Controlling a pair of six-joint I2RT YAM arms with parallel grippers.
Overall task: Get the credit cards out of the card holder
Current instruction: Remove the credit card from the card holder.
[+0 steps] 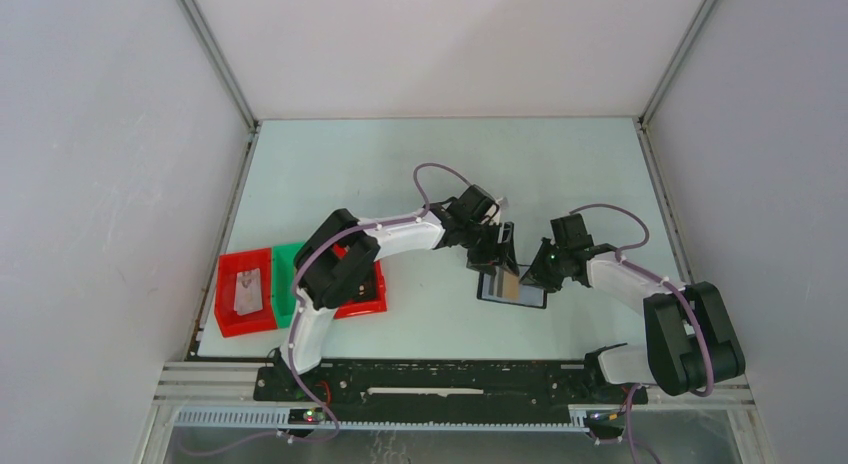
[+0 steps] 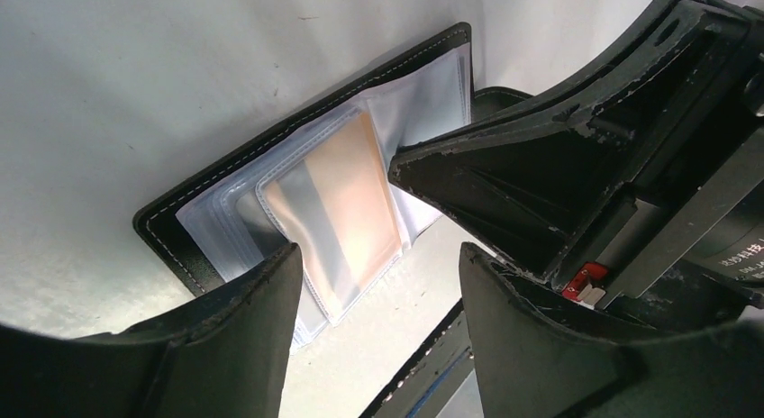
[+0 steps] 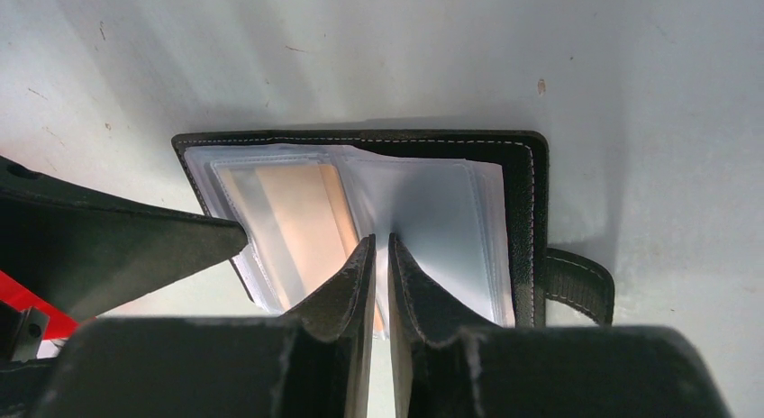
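Note:
The black card holder lies open on the table, its clear plastic sleeves fanned out. A tan credit card sits inside the top sleeve. My left gripper hovers open just over the sleeve's near edge, and one of its fingers touches the sleeve's left side. My right gripper is shut to a thin slit. Its tips rest on the sleeves near the holder's fold, beside the tan card. I see nothing clearly caught between them.
A red tray holding a pale flat item stands at the left edge, with a green tray and another red tray beside it under the left arm. The holder's strap sticks out to its side. White walls enclose the table.

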